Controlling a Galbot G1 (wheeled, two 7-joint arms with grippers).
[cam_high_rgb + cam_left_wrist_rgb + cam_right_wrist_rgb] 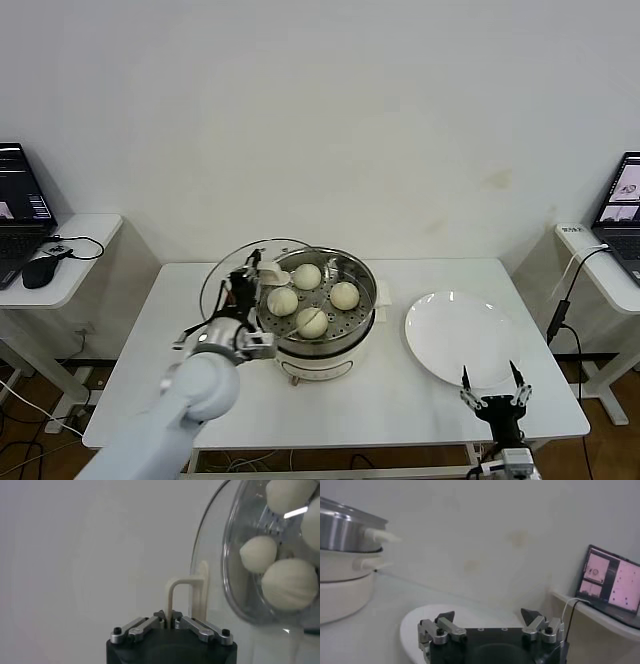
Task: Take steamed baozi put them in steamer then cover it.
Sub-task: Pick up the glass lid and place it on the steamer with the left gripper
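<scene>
Four steamed baozi (pixel 312 295) sit on the perforated tray inside the steamer (pixel 362 318), which stands mid-table on its cream base. The glass cover (pixel 222 275) is held in the air above the steamer's left side. The left gripper (pixel 252 287) is clamped on its cream handle (pixel 186 599); only the left wrist view shows the fingers pinched tight around that handle, with four buns seen through the glass. The right gripper (pixel 491 387) hangs with jaws spread wide and nothing in them, at the near edge of the white plate (pixel 455 335). The right wrist view adds the steamer's side handles (pixel 380 536) and a laptop (pixel 612 581).
</scene>
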